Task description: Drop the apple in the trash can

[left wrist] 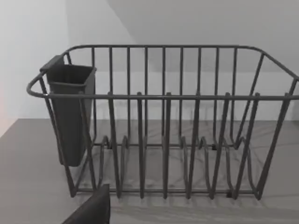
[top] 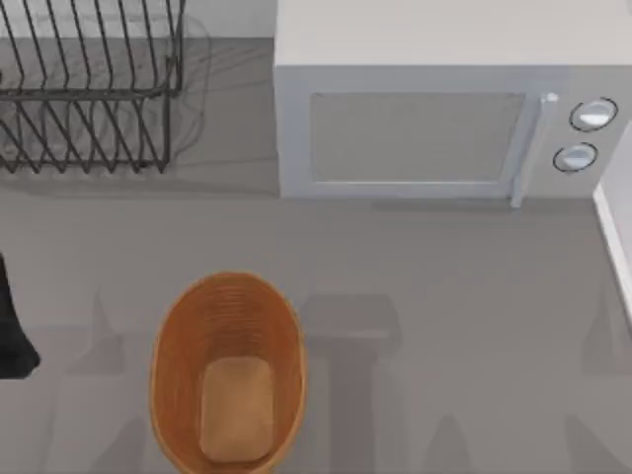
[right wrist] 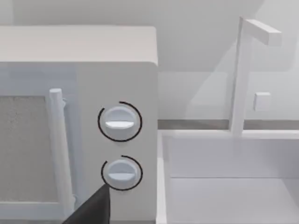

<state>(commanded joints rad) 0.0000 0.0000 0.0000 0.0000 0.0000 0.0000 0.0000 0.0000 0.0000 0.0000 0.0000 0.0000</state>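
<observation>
Top view had the trash can [top: 228, 370] sitting at the near edge of the grey table [top: 444, 336], left of centre, its ribbed orange-brown walls ringing a bare tan floor. No red fruit lay inside it, and the apple could not be found on the table either. At the far left stood the black wire rack [top: 89, 94], and the white microwave [top: 434, 118] filled the far side from the centre to the right, door handle and two dials on its right end. A dark piece of the left arm [top: 12, 336] poked in at the left edge; how its jaws stood, I could not tell. The left wrist camera faced the rack [left wrist: 163, 121], with a dark cup [left wrist: 70, 112] clipped to one corner. The right wrist camera faced the microwave's dials [right wrist: 120, 122] and a white sink [right wrist: 224, 177] just beside them.
</observation>
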